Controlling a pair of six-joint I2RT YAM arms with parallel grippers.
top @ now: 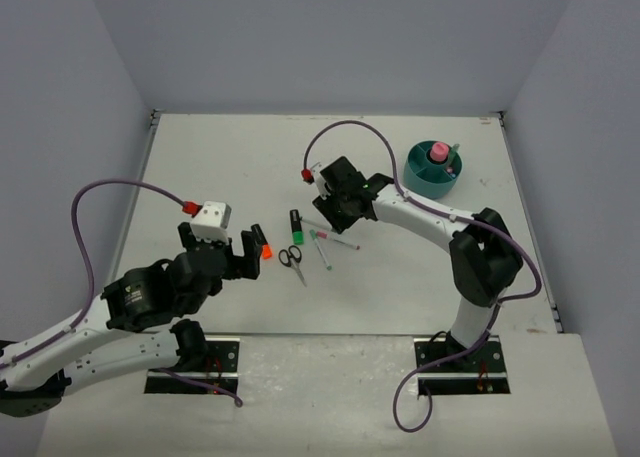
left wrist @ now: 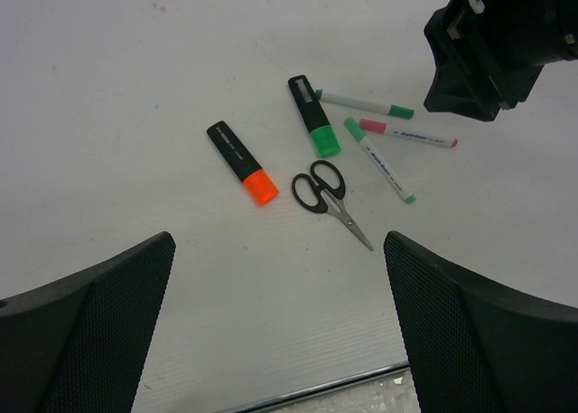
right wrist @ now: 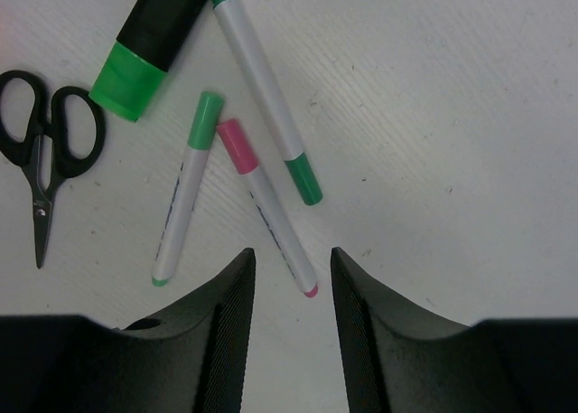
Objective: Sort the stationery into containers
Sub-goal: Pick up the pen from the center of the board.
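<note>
Loose stationery lies mid-table: an orange highlighter [left wrist: 242, 163], a green highlighter [left wrist: 313, 115], black-handled scissors [left wrist: 327, 192] and three thin white pens. My right gripper [right wrist: 291, 259] is open low over the pens, and the tail of the pink-capped pen [right wrist: 266, 205] lies between its fingertips. Two green-capped pens [right wrist: 185, 187] [right wrist: 265, 92] lie beside it. My left gripper [left wrist: 278, 246] is open and empty, short of the orange highlighter [top: 266, 249]. The teal organizer [top: 415, 172] stands at the back right and holds a pink-capped bottle [top: 438, 153].
A thin pen-like item [top: 455, 155] stands in the organizer beside the bottle. The right gripper body [left wrist: 497, 47] hangs over the pens in the left wrist view. Grey walls close the table on three sides. The table's near edge [left wrist: 316, 390] runs along the bottom of the left wrist view.
</note>
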